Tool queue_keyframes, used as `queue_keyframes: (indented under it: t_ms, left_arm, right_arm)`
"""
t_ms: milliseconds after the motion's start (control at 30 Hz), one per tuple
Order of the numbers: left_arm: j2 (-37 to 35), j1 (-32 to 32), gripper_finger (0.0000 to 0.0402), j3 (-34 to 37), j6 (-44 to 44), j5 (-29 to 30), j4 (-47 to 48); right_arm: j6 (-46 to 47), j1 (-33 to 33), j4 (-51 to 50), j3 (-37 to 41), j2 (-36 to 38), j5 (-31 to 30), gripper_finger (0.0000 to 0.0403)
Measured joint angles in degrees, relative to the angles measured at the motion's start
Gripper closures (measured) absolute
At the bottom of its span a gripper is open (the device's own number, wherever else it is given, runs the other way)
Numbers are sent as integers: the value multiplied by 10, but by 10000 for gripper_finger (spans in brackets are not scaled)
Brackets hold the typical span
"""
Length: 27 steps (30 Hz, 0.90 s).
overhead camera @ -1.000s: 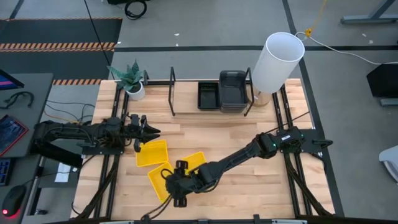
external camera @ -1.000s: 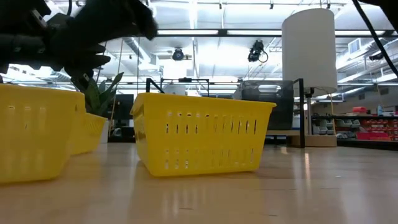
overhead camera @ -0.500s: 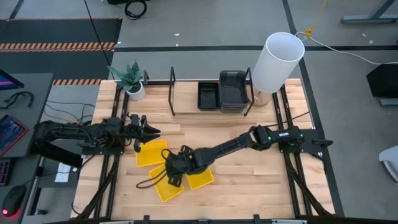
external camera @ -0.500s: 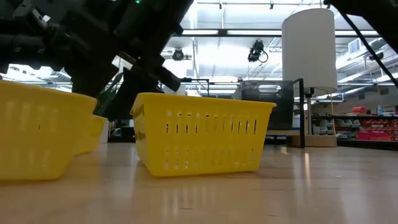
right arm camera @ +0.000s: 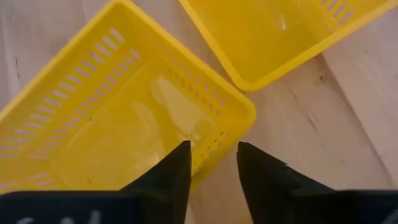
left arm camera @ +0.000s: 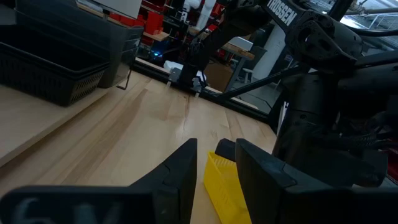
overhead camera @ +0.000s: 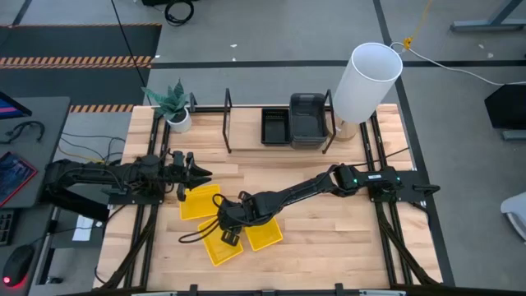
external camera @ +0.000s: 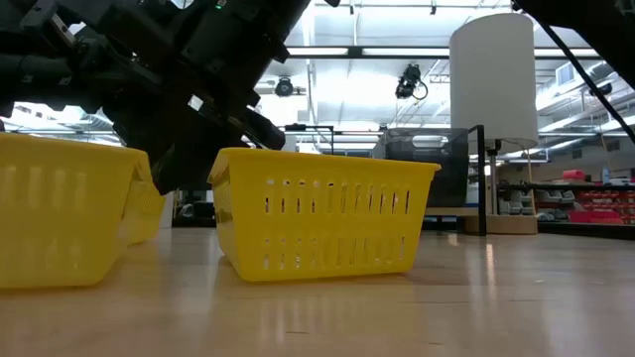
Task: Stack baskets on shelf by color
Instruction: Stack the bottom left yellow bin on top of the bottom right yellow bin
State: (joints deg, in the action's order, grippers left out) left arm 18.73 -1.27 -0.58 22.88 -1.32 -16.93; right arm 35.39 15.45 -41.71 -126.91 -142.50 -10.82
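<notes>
Three yellow baskets (overhead camera: pixel 202 202) crowd your surface (overhead camera: pixel 329 238) from above, the right hand (overhead camera: pixel 228 230) low among them, the left hand (overhead camera: pixel 194 173) just beside one. At table height, dark arm links block the leftmost basket (external camera: pixel 60 213). Your right wrist shows fingers (right arm camera: pixel 168 177) apart, straddling a basket's corner wall (right arm camera: pixel 211 146); left fingers (left arm camera: pixel 180 174) slightly apart.

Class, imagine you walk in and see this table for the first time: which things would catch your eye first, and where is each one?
Three bright yellow baskets cluster on the front left of the wooden table, and the right gripper hangs over them, fingers open above one basket's rim. A tall white cylinder stands at the back right, beside the dark baskets on the shelf. The left gripper waits at the table's left side.
</notes>
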Motion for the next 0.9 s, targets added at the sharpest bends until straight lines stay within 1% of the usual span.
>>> queue_keyframes:
  t_ms: [233, 400, 467, 567, 700, 900]
  left_arm:
    - [0, 0, 285, 0, 0, 0, 0]
    - [0, 0, 285, 0, 0, 0, 0]
    - [0, 0, 285, 0, 0, 0, 0]
    - [0, 0, 285, 0, 0, 0, 0]
    - [0, 0, 285, 0, 0, 0, 0]
    - [0, 0, 285, 0, 0, 0, 0]
  right_arm:
    - [0, -12, -7, 0, 0, 18, 332]
    - [-5, -28, -5, 0, 0, 60, 388]
    - [-9, -31, -2, 0, 0, 64, 391]
    - [-22, -33, -10, -9, 1, 67, 386]
    - [-46, -32, -44, -34, 5, 85, 394]
    - [-56, -33, -113, -73, 18, 89, 398]
